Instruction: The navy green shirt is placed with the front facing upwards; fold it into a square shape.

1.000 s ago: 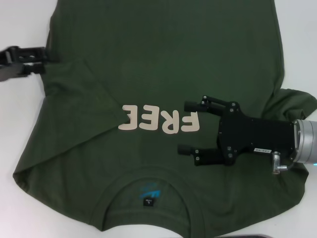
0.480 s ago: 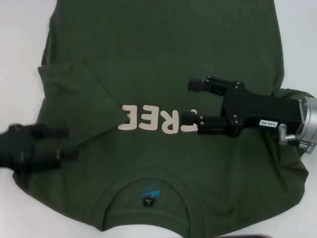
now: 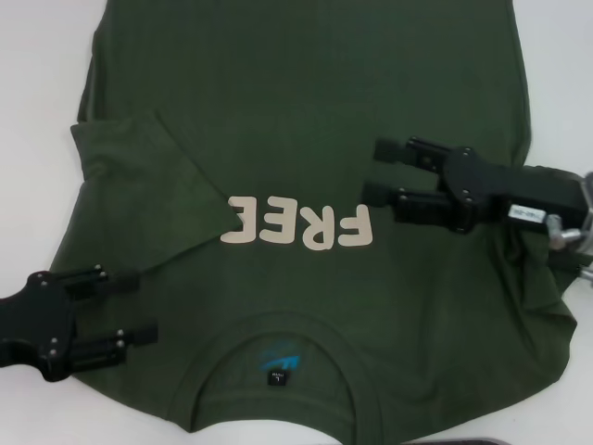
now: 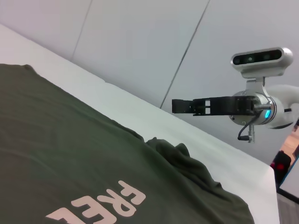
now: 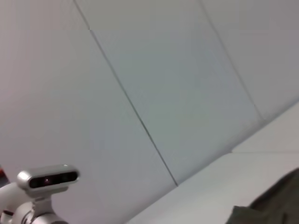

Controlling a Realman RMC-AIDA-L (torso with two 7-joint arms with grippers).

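Note:
The navy green shirt (image 3: 306, 93) lies front up on the white table (image 3: 37, 74), its collar (image 3: 278, 366) nearest me and the cream "FREE" lettering (image 3: 296, 222) across the middle. Its left sleeve (image 3: 139, 176) is folded in over the body. My left gripper (image 3: 145, 307) hovers open over the shirt's near left shoulder, holding nothing. My right gripper (image 3: 372, 170) is open above the shirt's right side, just beyond the lettering, also holding nothing. In the left wrist view the shirt (image 4: 56, 140) fills the lower part, with the right gripper (image 4: 180, 106) raised above its bunched right sleeve (image 4: 173, 151).
Bare white table shows to the left and far right of the shirt. A dark object (image 3: 482, 441) peeks in at the near edge. The right wrist view shows grey wall panels, the left arm's camera (image 5: 46, 178) and a corner of shirt (image 5: 275, 200).
My left gripper has left the folded left sleeve and swung toward me to the near left shoulder. My right gripper has drawn back to the right, off the lettering.

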